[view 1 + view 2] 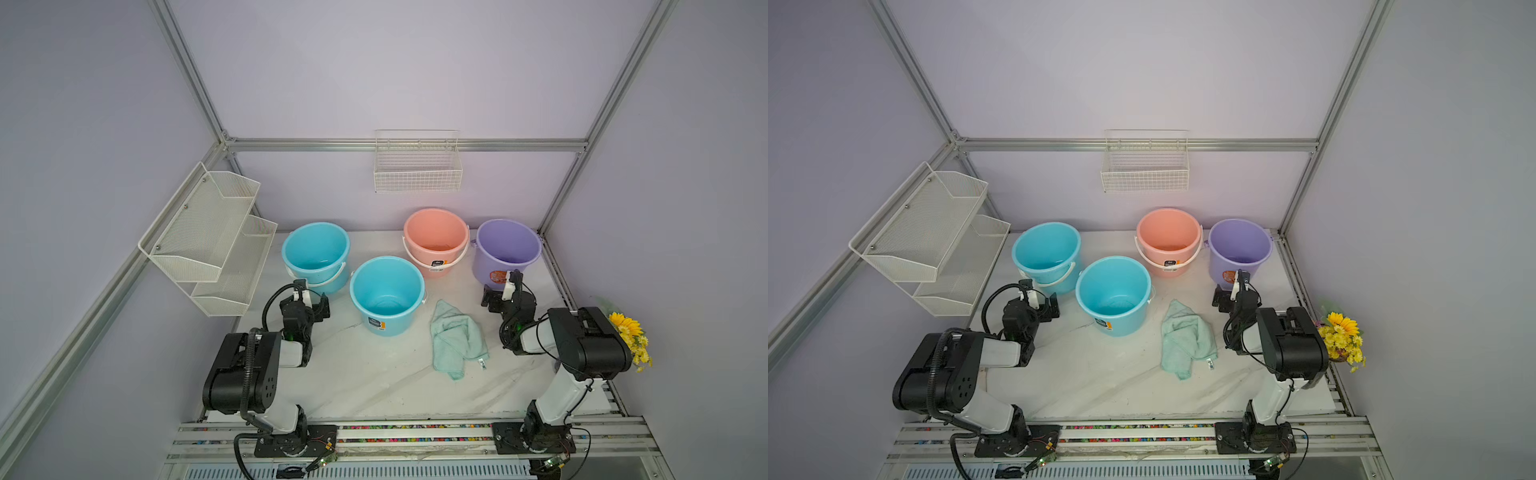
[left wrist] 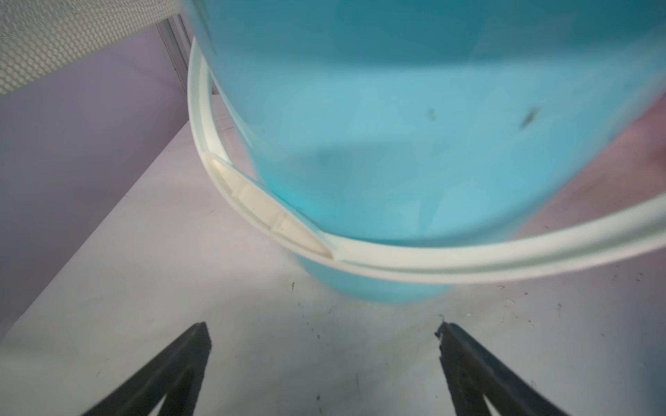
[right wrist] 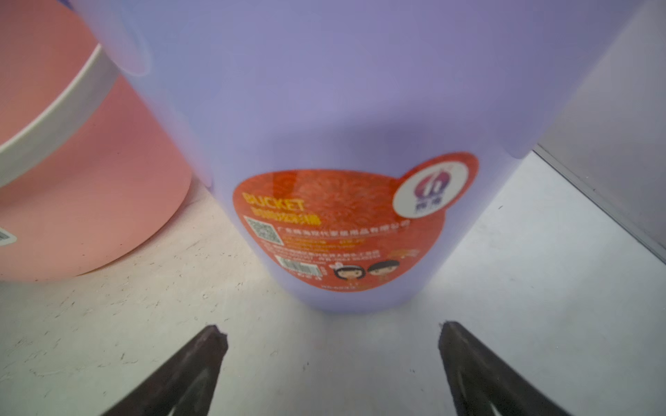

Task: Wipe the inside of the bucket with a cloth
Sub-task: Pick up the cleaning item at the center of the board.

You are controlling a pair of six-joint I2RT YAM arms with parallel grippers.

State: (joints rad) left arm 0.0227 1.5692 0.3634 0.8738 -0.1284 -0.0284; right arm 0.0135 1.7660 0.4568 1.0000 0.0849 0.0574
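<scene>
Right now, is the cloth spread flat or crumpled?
Crumpled: the cloth lies bunched in overlapping folds on the table, in both top views.

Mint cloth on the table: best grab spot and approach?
Probably the raised fold at the middle of the cloth, from straight above with the open right pincer, the nearer one. It lies crumpled on the table; flat edges offer no bite.

Lilac walls (image 1: 374, 75) and aluminium rails (image 1: 311, 144) enclosed a white marbled tabletop (image 1: 365, 374) in soft light. A mesh shelf (image 1: 208, 237) hung left of the left fingers (image 2: 173, 371), a wire basket (image 1: 417, 174) far ahead of them, yellow flowers (image 1: 629, 332) right of the right fingers (image 3: 479, 367).
</scene>
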